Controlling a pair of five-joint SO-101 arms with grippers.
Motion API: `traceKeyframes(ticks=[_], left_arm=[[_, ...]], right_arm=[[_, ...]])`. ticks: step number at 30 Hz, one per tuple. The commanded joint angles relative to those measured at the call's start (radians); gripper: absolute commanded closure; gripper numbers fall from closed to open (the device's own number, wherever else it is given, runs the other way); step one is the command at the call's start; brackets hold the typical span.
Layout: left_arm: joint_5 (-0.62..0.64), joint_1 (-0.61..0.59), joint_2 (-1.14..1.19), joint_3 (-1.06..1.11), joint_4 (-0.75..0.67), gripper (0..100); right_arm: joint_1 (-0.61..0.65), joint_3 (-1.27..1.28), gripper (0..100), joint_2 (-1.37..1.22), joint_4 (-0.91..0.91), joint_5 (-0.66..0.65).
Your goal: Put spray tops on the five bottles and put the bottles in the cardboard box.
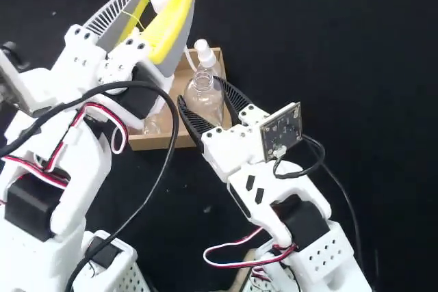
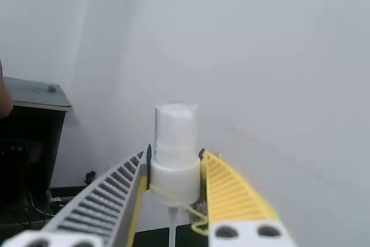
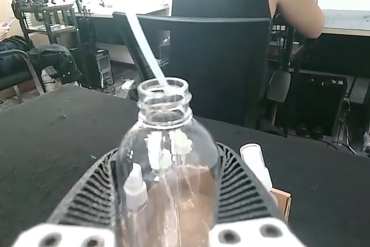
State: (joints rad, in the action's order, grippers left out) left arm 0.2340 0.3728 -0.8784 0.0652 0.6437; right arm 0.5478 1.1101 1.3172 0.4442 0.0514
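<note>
Item: clear round-shouldered plastic bottle, uncapped and upright. It is clamped by the body between the black ribbed fingers of the right tool. Position: at the 3 o'clock side of the shallow brown cardboard box, which sits on the black cloth-covered counter at about 10 o'clock from the middle of the high view. The bottle hangs over the box and does not rest in it. The low grip on the body appears meant to leave the open neck free and facing up.

Item: white plastic spray top, pinched at its collar by the left tool, one finger yellow and one grey-white. It is raised at 11 o'clock of the held bottle. Its thin white dip tube slants down into the bottle's mouth. Holding by the collar likely keeps the tube free to thread in, so seating the top is judged to be the step in hand.

Item: capped clear bottle, standing in the box at 12 o'clock of the held one, judged already finished.
</note>
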Motion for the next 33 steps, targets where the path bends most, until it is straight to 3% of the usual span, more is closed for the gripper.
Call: traceKeyframes(ticks=[1, 14, 24, 27, 33], left_arm=[[-0.008, 0.012, -0.002, -0.019, -0.021, 97], [-0.012, 0.015, 0.003, -0.125, -0.014, 97], [-0.008, 0.016, -0.009, -0.085, -0.011, 97], [-0.008, 0.016, -0.009, -0.068, 0.054, 97], [-0.014, 0.108, -0.009, -0.068, 0.078, 97]], right_arm=[[0.008, -0.008, 98.7, 0.024, -0.011, 0.0], [0.008, -0.008, 98.7, 0.024, -0.011, 0.0], [0.009, -0.008, 98.7, 0.024, -0.012, 0.0], [0.009, -0.008, 98.7, 0.024, -0.014, 0.0], [0.009, -0.008, 98.7, 0.024, -0.012, 0.0]])
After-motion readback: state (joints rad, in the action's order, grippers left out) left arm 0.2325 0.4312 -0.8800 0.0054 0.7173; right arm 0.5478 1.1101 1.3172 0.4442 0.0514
